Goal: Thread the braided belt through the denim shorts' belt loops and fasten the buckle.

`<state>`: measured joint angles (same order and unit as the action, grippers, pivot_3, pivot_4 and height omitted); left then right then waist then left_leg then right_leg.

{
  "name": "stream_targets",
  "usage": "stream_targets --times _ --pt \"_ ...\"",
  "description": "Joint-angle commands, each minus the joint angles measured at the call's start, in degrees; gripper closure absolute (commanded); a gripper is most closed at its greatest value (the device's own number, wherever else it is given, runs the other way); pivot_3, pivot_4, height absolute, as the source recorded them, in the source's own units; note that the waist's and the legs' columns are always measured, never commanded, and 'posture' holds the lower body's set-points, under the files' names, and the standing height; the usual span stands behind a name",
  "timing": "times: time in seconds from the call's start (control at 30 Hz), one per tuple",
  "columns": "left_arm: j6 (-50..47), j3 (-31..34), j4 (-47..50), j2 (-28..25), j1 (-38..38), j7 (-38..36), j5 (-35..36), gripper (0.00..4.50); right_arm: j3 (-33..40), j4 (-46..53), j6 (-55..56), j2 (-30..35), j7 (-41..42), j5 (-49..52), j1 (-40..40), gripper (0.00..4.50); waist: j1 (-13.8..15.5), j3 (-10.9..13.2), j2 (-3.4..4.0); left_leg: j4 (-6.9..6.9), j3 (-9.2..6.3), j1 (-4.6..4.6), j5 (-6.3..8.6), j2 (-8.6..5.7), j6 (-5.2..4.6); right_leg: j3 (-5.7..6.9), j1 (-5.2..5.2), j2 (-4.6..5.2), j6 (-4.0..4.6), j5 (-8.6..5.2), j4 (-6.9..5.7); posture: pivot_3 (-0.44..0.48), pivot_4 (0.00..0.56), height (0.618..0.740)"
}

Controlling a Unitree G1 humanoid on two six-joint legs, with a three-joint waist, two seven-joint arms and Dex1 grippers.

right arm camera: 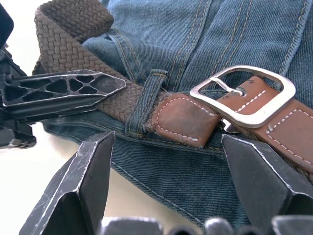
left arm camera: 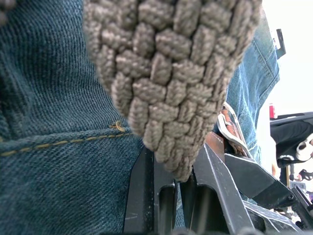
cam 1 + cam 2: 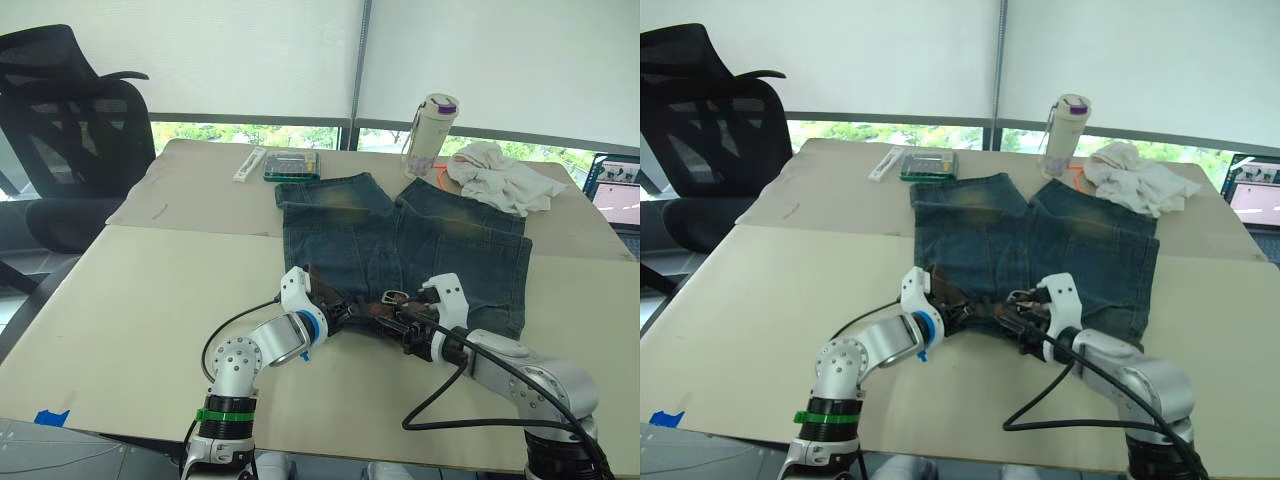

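While the belt [image 1: 122, 100] lies along the waistband of the shorts [image 3: 400, 245] in the middle of the table, passing under a loop [image 1: 144, 100] with the buckle [image 1: 244, 95] already sitting over the leather end, the left gripper [image 2: 176, 191] is closed on the woven end, probably to keep the strap taut. The right gripper [image 1: 166, 161] hangs spread and empty just short of the buckle, seemingly placed to finish the fastening. All this rests on a beige table [image 3: 130, 300] with a bottle [image 3: 428, 135], a white cloth [image 3: 500, 175] and a black office chair [image 3: 70, 130] before blinded windows.
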<state>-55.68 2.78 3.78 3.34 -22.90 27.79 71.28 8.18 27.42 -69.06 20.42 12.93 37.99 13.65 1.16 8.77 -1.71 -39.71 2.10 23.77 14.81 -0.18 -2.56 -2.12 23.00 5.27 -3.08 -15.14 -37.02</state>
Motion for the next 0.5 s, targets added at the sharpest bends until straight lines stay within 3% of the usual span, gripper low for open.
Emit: stream_targets --times 0.03,0.27,0.33,0.5 --pt "-0.9 0.2 0.7 0.9 0.5 -0.8 -1.1 4.5 3.1 -1.3 -3.9 -3.7 -2.3 2.6 1.2 0.65 -0.2 0.0 0.01 0.01 0.0 0.0 0.0 0.01 0.0 0.0 0.0 -0.01 0.0 0.0 -0.01 0.0 0.15 0.74" --pt "-1.6 1.0 1.1 1.7 0.6 -1.2 -2.4 4.5 12.0 -3.3 -7.2 -12.9 -6.6 7.3 5.0 0.65 -0.3 0.0 0.04 0.02 -0.01 0.0 0.0 0.02 0.0 0.0 0.02 0.01 0.0 0.0 -0.03 0.0 0.15 0.74" --pt "-1.8 1.2 1.4 1.7 0.8 -1.2 -2.5 4.5 15.2 -3.9 -8.0 -14.6 -8.3 8.4 5.8 1.17 -0.3 0.0 0.04 0.03 -0.01 0.01 0.0 0.01 0.0 0.01 0.03 0.03 0.0 0.0 -0.03 0.0 0.15 0.74" --pt "-2.4 1.8 2.2 2.3 1.6 -0.8 -2.8 4.5 13.3 -2.7 -6.4 -11.6 -7.7 6.3 4.1 2.8 -0.5 0.0 0.04 0.04 0.0 0.03 0.01 -0.01 -0.01 0.0 0.05 0.04 0.0 0.0 -0.02 0.0 0.15 0.74"
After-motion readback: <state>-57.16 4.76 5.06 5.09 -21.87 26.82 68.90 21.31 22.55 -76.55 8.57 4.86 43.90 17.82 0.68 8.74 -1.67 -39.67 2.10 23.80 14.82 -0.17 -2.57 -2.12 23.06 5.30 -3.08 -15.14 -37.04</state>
